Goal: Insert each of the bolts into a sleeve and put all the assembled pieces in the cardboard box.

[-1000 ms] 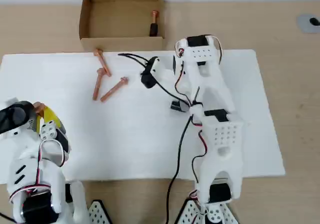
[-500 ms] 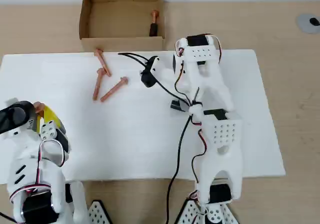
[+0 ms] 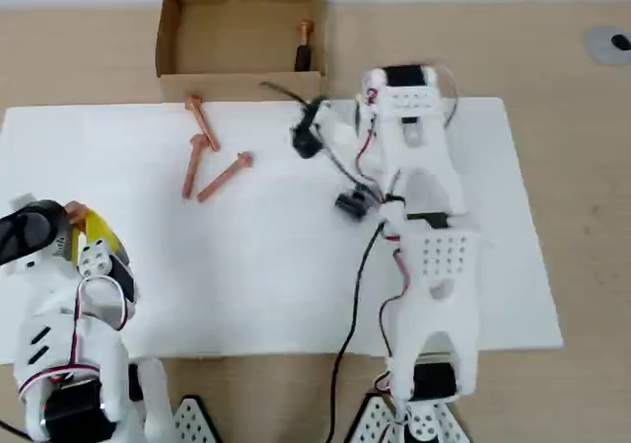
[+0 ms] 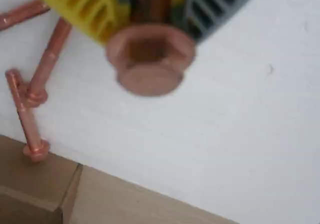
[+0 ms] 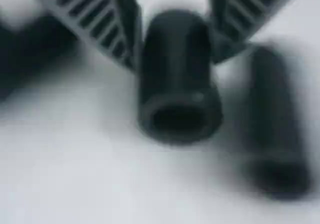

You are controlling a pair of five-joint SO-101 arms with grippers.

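Left wrist view: the left claw [image 4: 150, 2] is clamped on a copper bolt [image 4: 150, 59]. Its yellow finger [image 4: 82, 7] presses one side of the shank and its grey finger [image 4: 215, 7] the other, and the hexagonal head sticks out past the fingertips. Well apart from this claw, three loose bolts [image 4: 47, 59] lie on the white sheet [image 4: 235, 114], two of them touching. Just past them stands a corner of the cardboard box [image 4: 35, 194].

In the right wrist view, the right claw [image 5: 176, 54] grips a black sleeve [image 5: 177, 89] between its two ribbed fingers, with the sleeve's open bore facing the camera. Just beside the claw a second sleeve [image 5: 277, 134] lies on the sheet, apart from the held one.

In the high view the box sits across the sheet from the left claw, beyond the loose bolts. Inside it, against the wall on the right claw's side, lies one assembled piece [image 3: 303, 46], a bolt seated in a black sleeve.
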